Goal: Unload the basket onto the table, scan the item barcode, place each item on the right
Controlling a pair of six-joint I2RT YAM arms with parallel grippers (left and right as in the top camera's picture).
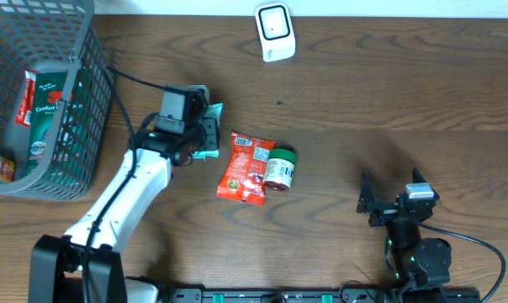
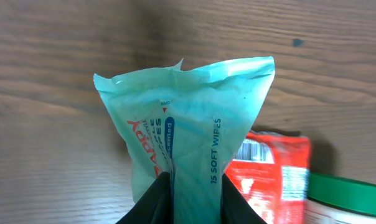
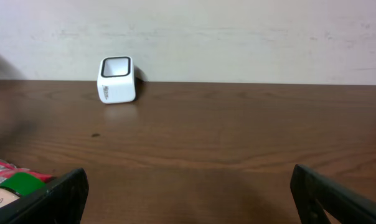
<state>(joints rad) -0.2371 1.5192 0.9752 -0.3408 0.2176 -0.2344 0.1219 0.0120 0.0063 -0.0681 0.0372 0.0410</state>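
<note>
My left gripper (image 2: 196, 199) is shut on a teal pack of soft wipes (image 2: 188, 118), pinching its lower end between both fingers; from overhead the pack (image 1: 213, 118) pokes out past the gripper (image 1: 205, 133), left of centre. The white barcode scanner (image 1: 275, 32) stands at the table's far edge, also small in the right wrist view as the scanner (image 3: 117, 79). My right gripper (image 3: 188, 193) stays open over bare wood near the front right (image 1: 394, 200), with nothing between its fingers.
A red snack pouch (image 1: 246, 167) and a green-lidded jar (image 1: 280, 169) lie side by side just right of the wipes. A grey wire basket (image 1: 73, 160) holding more packets sits at the far left.
</note>
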